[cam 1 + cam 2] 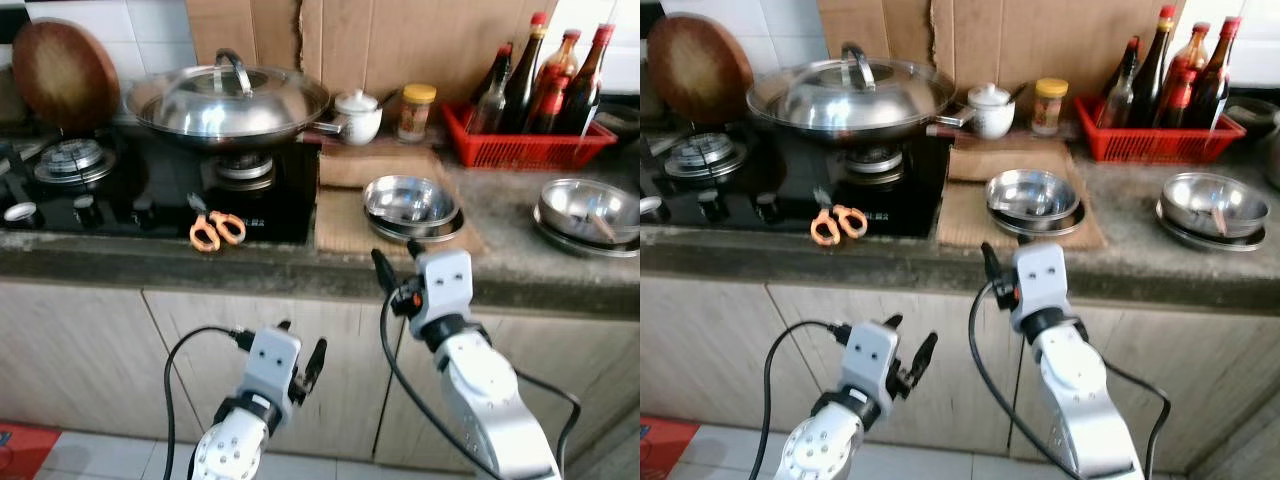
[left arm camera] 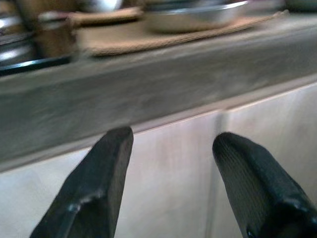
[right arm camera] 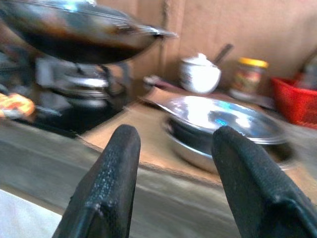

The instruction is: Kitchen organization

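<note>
Right wrist view: right tool (image 3: 171, 148) released, aimed at stacked steel bowls (image 1: 411, 205) centre frame on surface (image 1: 520, 262). Left tool (image 1: 300, 360) released, low by cabinet. Advise: clear surface edge, pinch rim.

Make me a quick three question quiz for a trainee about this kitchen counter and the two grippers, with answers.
1. True or false: the orange-handled scissors lie on the black stove.
2. Which gripper is raised to the counter edge: A left, B right?
3. Fill in: the sauce bottles stand in a red ____.

Key: 1 true. 2 B; the right gripper is up before the steel bowls, the left gripper is lower, facing the cabinet door. 3 basket.
</note>
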`<state>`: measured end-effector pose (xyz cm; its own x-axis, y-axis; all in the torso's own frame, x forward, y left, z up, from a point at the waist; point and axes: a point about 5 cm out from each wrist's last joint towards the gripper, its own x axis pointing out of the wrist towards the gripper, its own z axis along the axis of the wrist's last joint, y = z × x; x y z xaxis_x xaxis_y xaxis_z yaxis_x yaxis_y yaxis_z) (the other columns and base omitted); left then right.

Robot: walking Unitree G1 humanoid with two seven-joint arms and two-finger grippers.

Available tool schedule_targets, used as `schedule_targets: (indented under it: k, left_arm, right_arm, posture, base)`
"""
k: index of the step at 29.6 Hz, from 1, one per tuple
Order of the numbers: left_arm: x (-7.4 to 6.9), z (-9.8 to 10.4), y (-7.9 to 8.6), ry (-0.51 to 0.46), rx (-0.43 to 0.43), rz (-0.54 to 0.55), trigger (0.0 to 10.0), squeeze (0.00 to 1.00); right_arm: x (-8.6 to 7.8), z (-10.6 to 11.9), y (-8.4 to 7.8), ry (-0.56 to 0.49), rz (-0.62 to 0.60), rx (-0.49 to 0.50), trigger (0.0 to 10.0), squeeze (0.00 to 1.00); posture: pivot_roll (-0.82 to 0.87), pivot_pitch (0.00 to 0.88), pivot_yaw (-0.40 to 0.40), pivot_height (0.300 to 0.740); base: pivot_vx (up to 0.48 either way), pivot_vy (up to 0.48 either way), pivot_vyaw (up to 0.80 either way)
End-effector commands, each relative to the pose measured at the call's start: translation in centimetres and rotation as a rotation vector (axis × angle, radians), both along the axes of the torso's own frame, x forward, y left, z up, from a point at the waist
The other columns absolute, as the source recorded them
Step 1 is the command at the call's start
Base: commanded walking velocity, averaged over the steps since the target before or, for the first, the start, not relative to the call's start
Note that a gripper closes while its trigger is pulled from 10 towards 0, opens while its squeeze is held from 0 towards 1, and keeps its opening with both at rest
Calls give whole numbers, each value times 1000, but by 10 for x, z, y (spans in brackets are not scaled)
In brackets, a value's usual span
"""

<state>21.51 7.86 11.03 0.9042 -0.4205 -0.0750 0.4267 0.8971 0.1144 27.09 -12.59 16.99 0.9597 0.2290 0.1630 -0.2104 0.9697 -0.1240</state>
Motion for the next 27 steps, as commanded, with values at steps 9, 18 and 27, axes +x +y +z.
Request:
schedule_targets:
  k: [9,18,27]
  left_arm:
    - [1,3,2,-9,4,13,10000,0]
    - [1,3,3,-6,-14,26,10000,0]
    - [2,2,3,1,-10,20,10000,0]
  right_arm:
    - [6,9,1,-33,-1,10,10000,0]
    - [13,18,3,-69,10,0,10000,0]
    - [20,29,6,-112,39,-23,10000,0]
  posture:
    - [52,0,-44,740]
    - [54,1,-47,740]
    - [52,5,-48,740]
  base:
    - [244,0,0]
    - [0,0,0]
    - [0,0,0]
